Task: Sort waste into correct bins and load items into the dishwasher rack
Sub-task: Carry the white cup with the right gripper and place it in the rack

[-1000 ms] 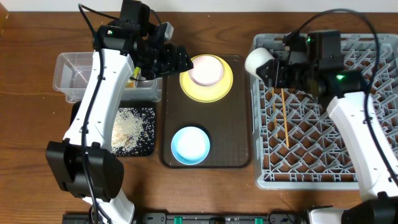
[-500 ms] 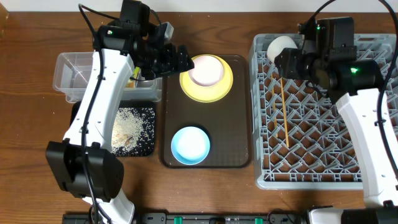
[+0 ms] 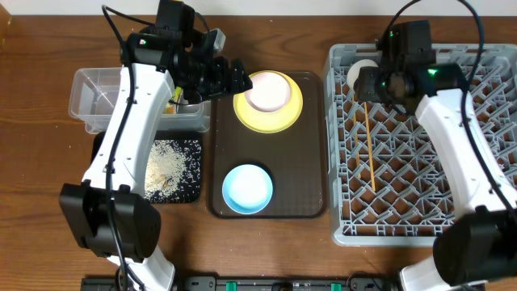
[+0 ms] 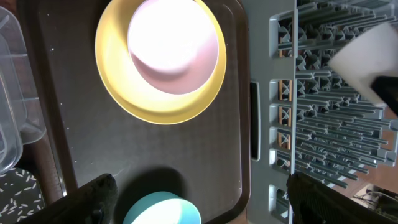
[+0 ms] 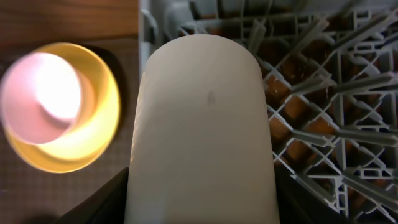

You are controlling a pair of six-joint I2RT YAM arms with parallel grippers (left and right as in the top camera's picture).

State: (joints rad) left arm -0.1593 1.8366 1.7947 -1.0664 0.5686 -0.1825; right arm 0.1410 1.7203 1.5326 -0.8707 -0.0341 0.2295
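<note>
**A:** So, where is the white cup (image 3: 360, 74) sitting on your screens?

**B:** I see it in the right gripper (image 3: 373, 81), jaws clamped on its sides, at the far-left corner of the rack (image 3: 420, 186). On the right wrist view the cup (image 5: 202, 124) fills most of the picture, with grey pegs beside it. I cannot tell whether it touches them.

**A:** Anything else in the rack?

**B:** The two chopsticks (image 3: 370, 153) lie side by side on the lattice, just below the cup.

**A:** And the dishes?

**B:** The white bowl (image 3: 268, 91) rests in the yellow plate (image 3: 242, 109) at the far end of the brown serving tray (image 3: 311, 162). The blue bowl (image 3: 246, 187) is at the near end, apart from the plate.

**A:** Your left arm?

**B:** I have the left gripper (image 3: 237, 77) hovering by the plate's left rim, jaws spread wide with nothing between them. Beside the serving tray, the black tray (image 3: 192, 190) holds rice scraps (image 3: 166, 166), and the clear tub (image 3: 101, 101) sits just beyond it.
</note>
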